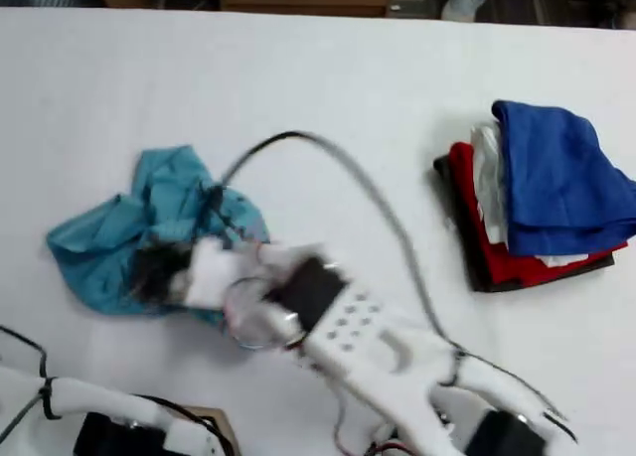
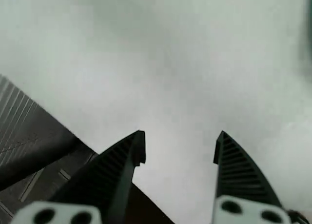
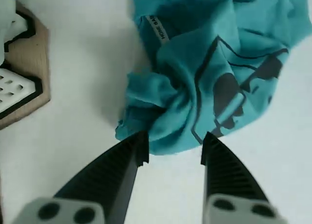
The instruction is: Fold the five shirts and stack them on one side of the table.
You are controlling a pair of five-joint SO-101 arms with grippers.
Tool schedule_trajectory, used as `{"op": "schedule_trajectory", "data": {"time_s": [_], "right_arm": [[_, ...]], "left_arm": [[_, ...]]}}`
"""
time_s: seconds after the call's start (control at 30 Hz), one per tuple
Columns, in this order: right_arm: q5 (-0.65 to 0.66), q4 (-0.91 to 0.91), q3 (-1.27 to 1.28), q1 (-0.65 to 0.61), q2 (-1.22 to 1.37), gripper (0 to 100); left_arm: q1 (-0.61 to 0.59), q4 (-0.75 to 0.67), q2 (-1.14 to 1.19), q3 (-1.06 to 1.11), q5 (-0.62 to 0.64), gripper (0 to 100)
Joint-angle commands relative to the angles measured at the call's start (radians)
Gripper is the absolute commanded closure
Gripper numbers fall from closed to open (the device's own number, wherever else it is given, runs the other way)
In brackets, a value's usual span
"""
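A crumpled teal shirt (image 1: 124, 232) with a dark print lies left of the table's middle. My right arm stretches across from the near right, and its gripper (image 1: 159, 270) sits at the shirt's near edge. In the right wrist view this gripper (image 3: 173, 146) is open, its black fingertips (image 3: 139, 148) straddling the hem of the teal shirt (image 3: 204, 72) with nothing clamped. At the right side lies a stack of folded shirts (image 1: 542, 193): black, red and white, with blue on top. My left gripper (image 2: 179, 148) is open over bare white table, holding nothing.
The left arm (image 1: 109, 406) rests folded at the near left corner on its wooden base (image 3: 24, 72). A grey cable (image 1: 378, 198) loops over the table's middle. The white table (image 1: 328, 78) is bare at the back.
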Motion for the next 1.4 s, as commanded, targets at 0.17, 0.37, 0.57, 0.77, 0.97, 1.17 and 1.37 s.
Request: {"op": "schedule_trajectory", "data": {"time_s": [0.17,0.37,0.57,0.77,0.97,1.17,1.37], "right_arm": [[-0.005,-0.156,0.000,-0.033,0.219,81.4],[-0.006,-0.291,-0.002,0.054,0.394,87.6],[-0.003,-0.285,-0.112,0.275,0.499,97.8],[0.041,-0.082,-0.313,0.559,0.435,97.7],[0.129,0.041,-0.437,0.734,0.363,97.6],[0.129,0.116,-0.522,0.872,0.335,92.2],[0.127,0.170,-0.554,0.926,0.326,73.4]], "left_arm": [[-0.094,-0.130,0.112,-0.061,-0.133,75],[-0.069,-0.135,0.387,-0.220,-0.129,75],[-0.069,-0.123,0.580,-0.427,-0.060,75],[0.049,-0.074,0.712,-0.495,-0.052,75],[0.184,-0.103,0.766,-0.499,0.041,75],[0.296,-0.104,0.767,-0.498,0.069,75],[0.316,-0.098,0.769,-0.492,0.089,75]]}}
